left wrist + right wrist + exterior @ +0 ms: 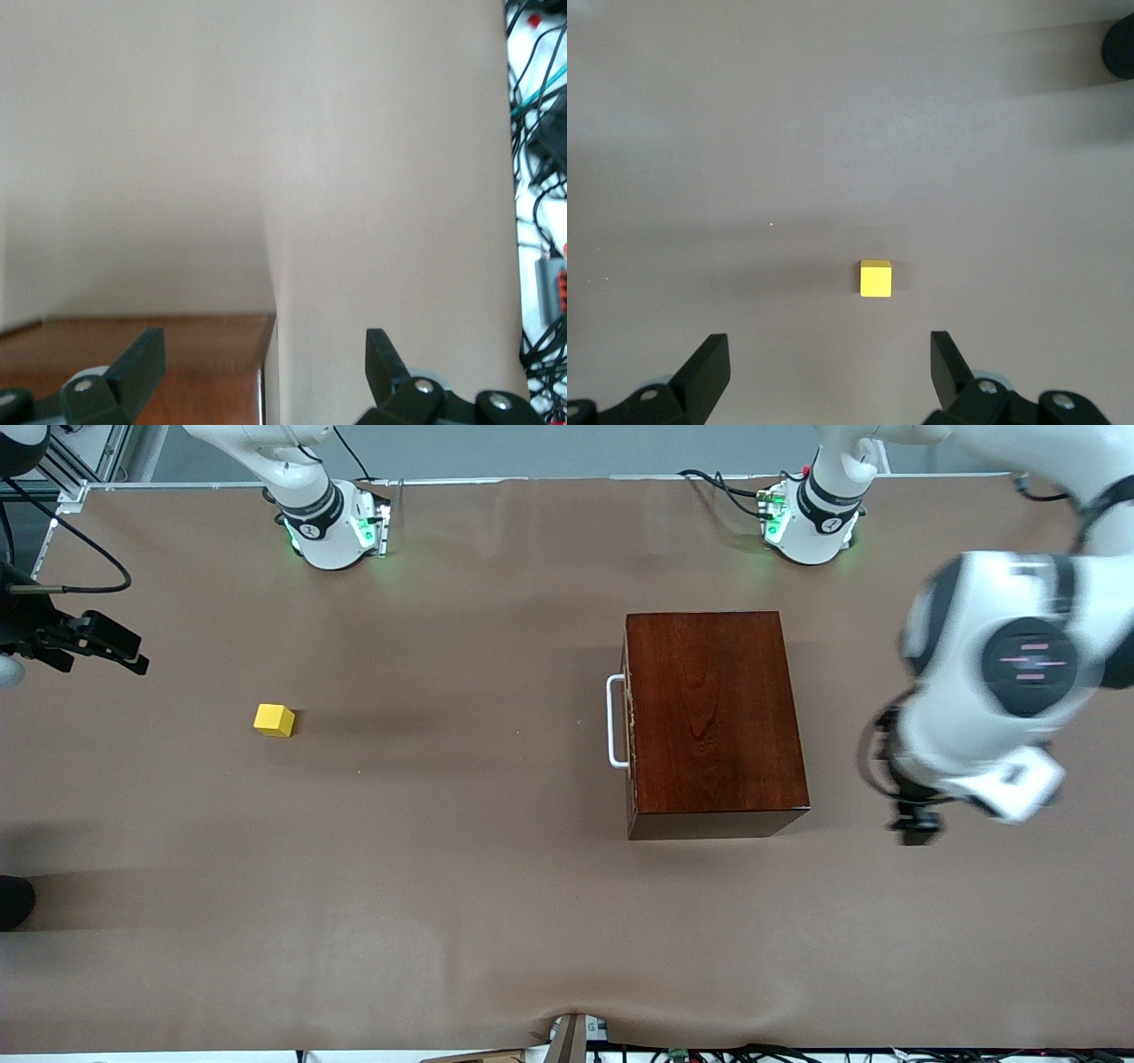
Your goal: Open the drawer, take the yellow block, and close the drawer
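The drawer [627, 722] sits closed in the wooden box [713, 713]; the yellow block [875, 278] rests on the surface [461, 886], ahead of the right gripper [830, 367]'s released fingers. The left gripper [266, 363], fingers spread, hangs over the box corner. It should square up on the white handle [613, 722] before pulling.

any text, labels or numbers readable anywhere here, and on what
No readable text in any view.
Box: plain wood, no label.
Yellow block: plain faces.
Arm bases: each has a small dark mark, too small to read.
Left arm's joint cap: pink marks, blurred, unreadable.
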You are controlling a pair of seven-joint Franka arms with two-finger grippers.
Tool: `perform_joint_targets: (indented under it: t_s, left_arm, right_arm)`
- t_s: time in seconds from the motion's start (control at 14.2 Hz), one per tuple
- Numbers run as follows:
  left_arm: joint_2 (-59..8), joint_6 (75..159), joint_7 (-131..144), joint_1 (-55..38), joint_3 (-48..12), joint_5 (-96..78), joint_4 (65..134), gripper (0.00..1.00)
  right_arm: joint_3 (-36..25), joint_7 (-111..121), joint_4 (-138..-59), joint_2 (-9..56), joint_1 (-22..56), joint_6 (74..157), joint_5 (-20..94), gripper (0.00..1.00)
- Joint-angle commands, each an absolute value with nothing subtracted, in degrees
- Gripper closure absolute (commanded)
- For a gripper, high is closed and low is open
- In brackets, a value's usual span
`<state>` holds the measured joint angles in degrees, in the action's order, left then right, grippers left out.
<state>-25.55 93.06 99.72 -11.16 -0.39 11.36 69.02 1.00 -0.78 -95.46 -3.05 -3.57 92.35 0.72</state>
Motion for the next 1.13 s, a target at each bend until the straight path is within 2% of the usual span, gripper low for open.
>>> perform_joint_targets:
  t_s: [0.0,0.21,0.42,1.06]
  left_arm:
    - [-21.5,92.3,89.8,-4.3,-1.1,6.4,71.5,0.00]
    - [-17.7,92.3,75.9,2.4,-1.1,2.3,73.6,0.00]
    - [-11.8,91.7,62.2,5.3,-1.1,0.0,77.9,0.00]
    - [-0.4,87.4,29.4,2.1,-0.6,-3.1,85.2,0.00]
  right_arm:
    - [1.1,-1.1,-94.2,-2.6,-3.3,91.5,-0.3,0.00]
    - [1.1,-1.1,-94.2,-2.6,-3.3,91.5,-0.3,0.00]
    - [1.1,-1.1,-94.2,-2.6,-3.3,91.5,-0.4,0.00]
    - [1.1,-1.1,-94.2,-2.7,-3.3,91.5,-0.3,0.00]
